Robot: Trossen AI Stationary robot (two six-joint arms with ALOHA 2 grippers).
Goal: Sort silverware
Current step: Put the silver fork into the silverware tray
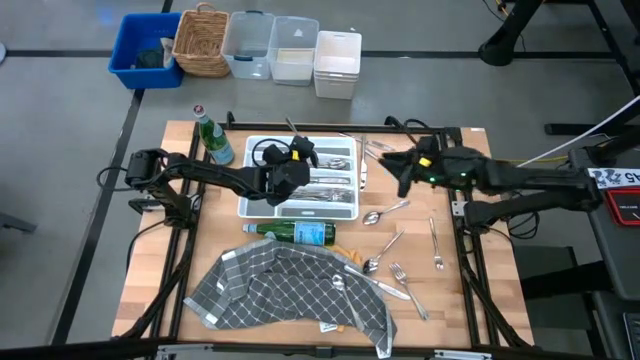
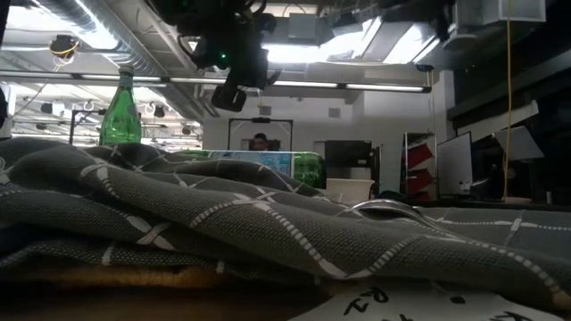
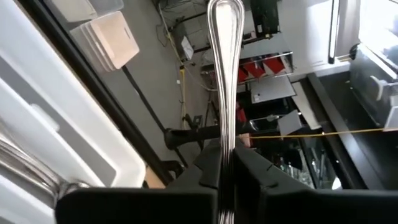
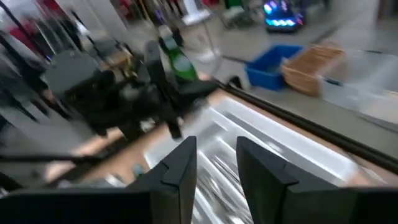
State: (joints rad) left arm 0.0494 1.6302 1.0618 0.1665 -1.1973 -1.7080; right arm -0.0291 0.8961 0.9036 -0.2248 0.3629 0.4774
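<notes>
on the wooden worktop (image 1: 150, 250) the white tray (image 1: 345, 212) sits far of a grey cloth (image 1: 270, 290). the left pincer (image 1: 290, 172) hangs over it, pinching a utensil handle (image 3: 225, 74); next comes passing it to the right pincer. the right pincer (image 1: 403, 165), spread and empty, moves quickly, right of the tray; loose silverware (image 1: 385, 265) lies near-right.

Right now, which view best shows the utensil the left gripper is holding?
The left wrist view: the silver utensil handle stands clamped between the left gripper fingers. The high view hides it under the gripper above the white tray; the other views don't show it.
</notes>
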